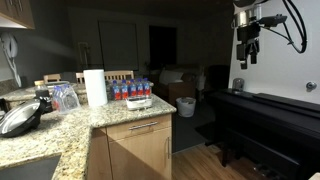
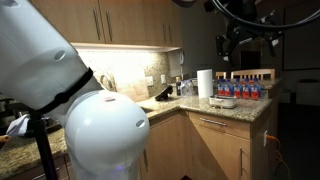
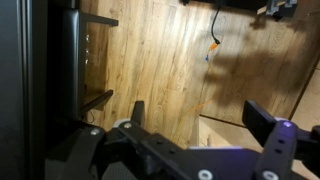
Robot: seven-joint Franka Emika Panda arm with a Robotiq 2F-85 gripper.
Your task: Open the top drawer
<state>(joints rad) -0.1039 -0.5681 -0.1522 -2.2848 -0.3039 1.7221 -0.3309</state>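
Top drawer, lower centre: light wood grain; bar handle silver.
Countertop: beige granite, dark speckles.
Paper towel roll: white.
Bottles: red and blue.
Gripper, upper right: black.
Floor, wrist view: warm brown planks.
Cable: orange.
Robot shell: white.

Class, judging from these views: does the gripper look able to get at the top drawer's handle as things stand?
Probably yes: the open gripper hangs high, well apart from the closed top drawer, and nothing visible stands in front of its bar handle.
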